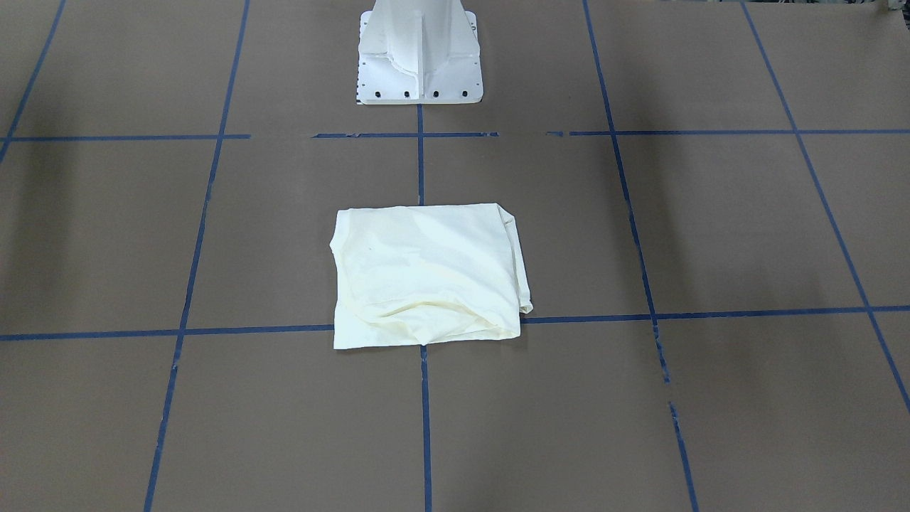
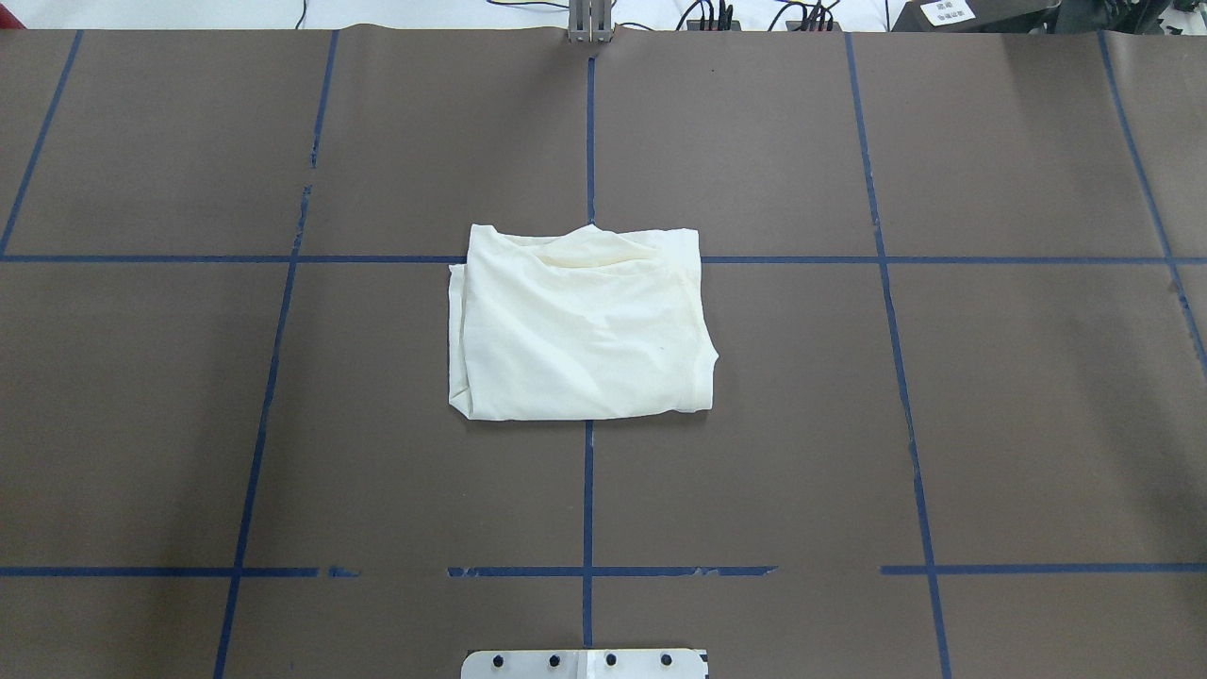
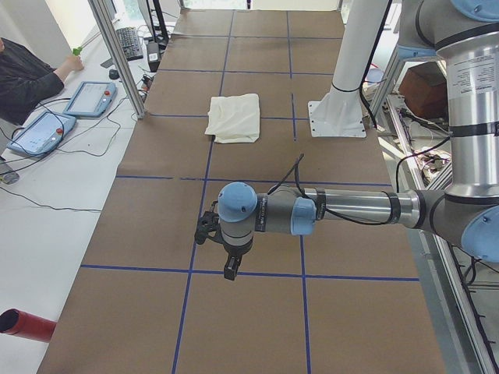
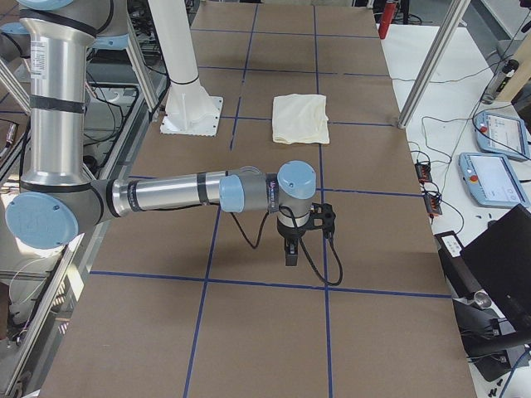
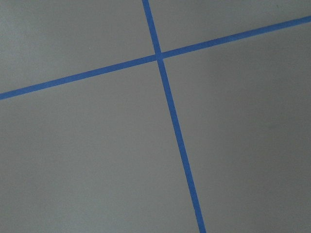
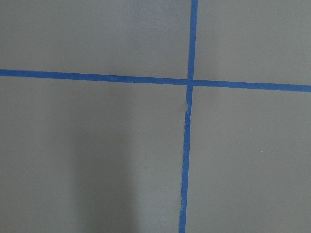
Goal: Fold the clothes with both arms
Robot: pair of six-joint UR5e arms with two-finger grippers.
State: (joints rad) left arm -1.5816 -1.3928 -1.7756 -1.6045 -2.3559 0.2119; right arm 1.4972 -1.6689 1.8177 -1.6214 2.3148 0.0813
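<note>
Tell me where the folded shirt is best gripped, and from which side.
Likely the shirt by the two corners of its near edge, coming in low from the robot's side. That edge lies straight and flat; the far edge is puffed, and layers splay along the left side.

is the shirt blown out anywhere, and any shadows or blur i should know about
Overhead exterior: the T-shirt is bright and near washed out, its creases faint. Exterior front-facing: creases read better; soft dark patches lie on the table at both sides. Right wrist: a dim shadow band at lower left; blue tape slightly soft.
</note>
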